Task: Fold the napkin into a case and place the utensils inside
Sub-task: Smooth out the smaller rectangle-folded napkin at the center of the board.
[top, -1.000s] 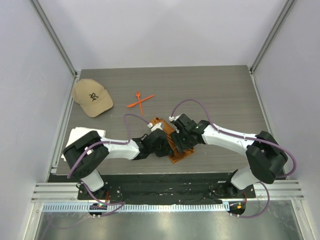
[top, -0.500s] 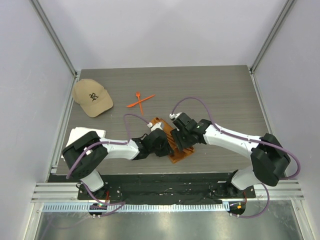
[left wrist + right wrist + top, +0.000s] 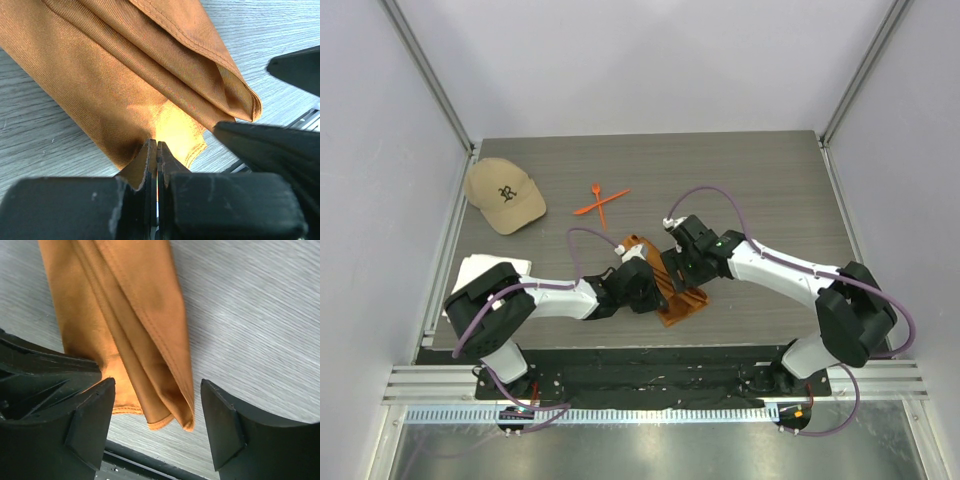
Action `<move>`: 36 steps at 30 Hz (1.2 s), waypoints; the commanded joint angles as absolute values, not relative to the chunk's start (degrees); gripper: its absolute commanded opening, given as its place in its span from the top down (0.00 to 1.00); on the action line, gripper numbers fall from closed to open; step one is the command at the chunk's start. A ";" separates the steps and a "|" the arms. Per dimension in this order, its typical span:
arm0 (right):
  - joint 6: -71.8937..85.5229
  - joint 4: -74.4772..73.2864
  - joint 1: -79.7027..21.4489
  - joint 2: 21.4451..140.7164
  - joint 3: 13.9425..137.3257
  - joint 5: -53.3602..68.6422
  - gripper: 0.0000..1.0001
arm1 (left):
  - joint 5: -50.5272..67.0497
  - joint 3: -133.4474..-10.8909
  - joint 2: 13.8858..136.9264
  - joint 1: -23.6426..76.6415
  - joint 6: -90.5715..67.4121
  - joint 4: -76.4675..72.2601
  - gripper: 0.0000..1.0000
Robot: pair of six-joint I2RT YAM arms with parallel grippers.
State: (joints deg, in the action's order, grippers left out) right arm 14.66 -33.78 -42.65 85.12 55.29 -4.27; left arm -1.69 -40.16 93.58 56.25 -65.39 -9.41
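- The tan cap (image 3: 505, 195), at the upper left of the top view on the surface (image 3: 750, 180), carries a dark embroidered emblem on its front panel.
- The emblem looks like a monogram, possibly an "R" with a second stroke woven through it. It is too small to read with certainty.
- In both wrist views the rust-orange napkin (image 3: 125, 75) shows only its weave and a stitched hem, with no print to read.
- No other text, number, brand or sign can be read in any of the three views.
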 commanded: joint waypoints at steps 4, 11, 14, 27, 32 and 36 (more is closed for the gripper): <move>11.78 -30.94 -42.98 86.31 54.32 2.02 0.26 | -2.81 -40.25 91.58 56.34 -64.51 -10.81 0.99; 12.66 -31.20 -43.77 86.75 53.17 2.02 0.30 | -2.55 -40.69 92.46 56.34 -64.60 -11.07 0.99; 12.83 -31.90 -44.12 87.80 52.91 0.36 0.34 | -2.37 -40.78 92.64 56.34 -64.69 -11.25 0.99; 13.27 -34.80 -46.05 87.63 54.58 -9.48 0.36 | -2.46 -40.52 92.29 56.34 -64.69 -11.07 0.99; 12.13 -35.60 -46.23 88.15 55.81 -10.55 0.32 | -2.46 -40.52 92.28 56.34 -64.69 -11.25 0.99; 11.69 -35.51 -46.32 89.38 56.34 -10.72 0.32 | -2.37 -40.52 92.29 56.34 -64.60 -11.34 0.99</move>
